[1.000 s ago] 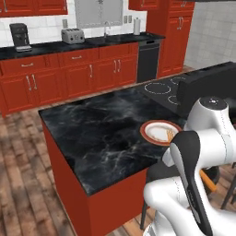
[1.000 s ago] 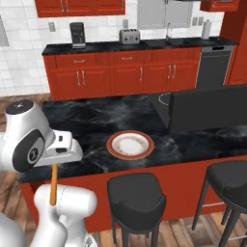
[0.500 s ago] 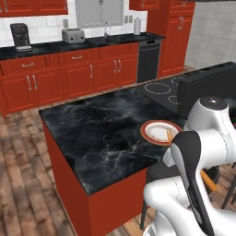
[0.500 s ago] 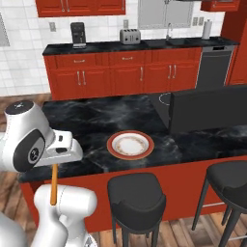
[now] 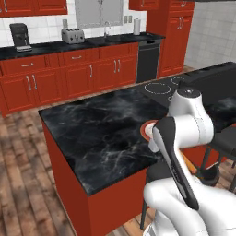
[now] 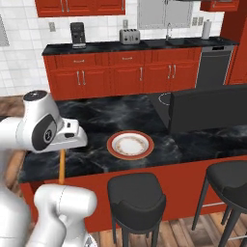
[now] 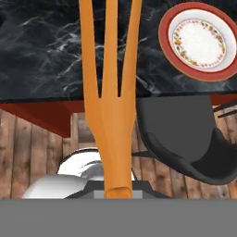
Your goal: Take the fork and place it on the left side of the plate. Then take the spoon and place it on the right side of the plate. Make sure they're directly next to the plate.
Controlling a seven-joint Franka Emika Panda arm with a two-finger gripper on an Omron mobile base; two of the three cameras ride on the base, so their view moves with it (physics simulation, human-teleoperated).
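The gripper is nearly closed and grips the fork by its handle; in the hand view the orange tines run up the middle of the picture, over the front edge of the black marble island counter. In the right base view the fork hangs upright below the hand, in front of the counter's near edge and well left of the plate.

The plate lies on the counter near its front edge, with a black stool directly below it and a second stool to the right. A dark raised block stands on the counter just right of the plate; a cooktop lies beyond it.

In the left base view the arm covers most of the plate — only a sliver of rim shows.

On the back counter stand a coffee maker, a toaster and a paper-towel roll. No writing is legible on any of them.
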